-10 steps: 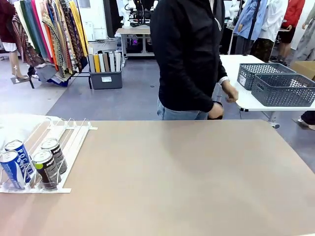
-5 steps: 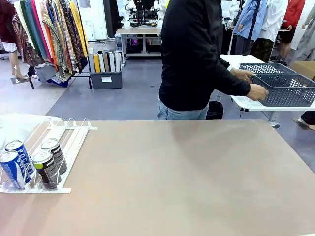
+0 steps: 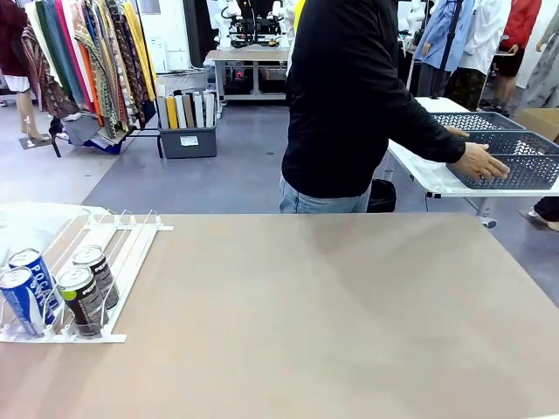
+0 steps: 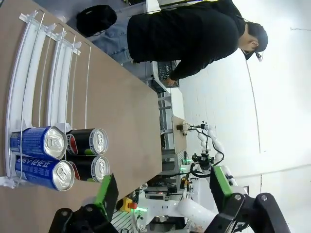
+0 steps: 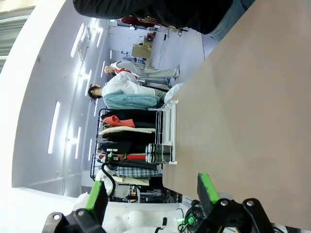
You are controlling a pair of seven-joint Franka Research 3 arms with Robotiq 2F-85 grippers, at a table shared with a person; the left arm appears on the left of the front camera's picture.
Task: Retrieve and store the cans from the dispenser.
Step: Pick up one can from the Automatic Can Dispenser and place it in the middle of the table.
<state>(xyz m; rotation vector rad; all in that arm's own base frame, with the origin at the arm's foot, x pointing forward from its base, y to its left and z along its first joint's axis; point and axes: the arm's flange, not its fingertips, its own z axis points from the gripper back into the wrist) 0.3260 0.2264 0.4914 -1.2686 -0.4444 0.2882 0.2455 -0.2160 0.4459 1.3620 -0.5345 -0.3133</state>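
The white dispenser (image 3: 131, 249) lies at the table's left edge. Several cans stand at its near end: two blue-and-white ones (image 3: 21, 301) and two dark ones (image 3: 82, 301). In the left wrist view the same cans (image 4: 58, 155) lie just beyond my left gripper (image 4: 163, 187), which hangs open above the table with nothing between its fingers. The dispenser's rails (image 4: 34, 73) run away from it. My right gripper (image 5: 151, 191) is open and empty over bare tabletop, with the dispenser (image 5: 168, 126) and the cans (image 5: 158, 153) far off.
A person in a black top stands at the far side, turned toward a white side table (image 3: 428, 175), with a hand (image 3: 483, 162) on a grey lattice basket (image 3: 515, 166). A second basket (image 3: 476, 122) sits behind it. The brown table (image 3: 332, 314) stretches wide to the right of the dispenser.
The person has turned to the right and reached both hands out to the grey basket on the side table. The cans have stayed where they were.
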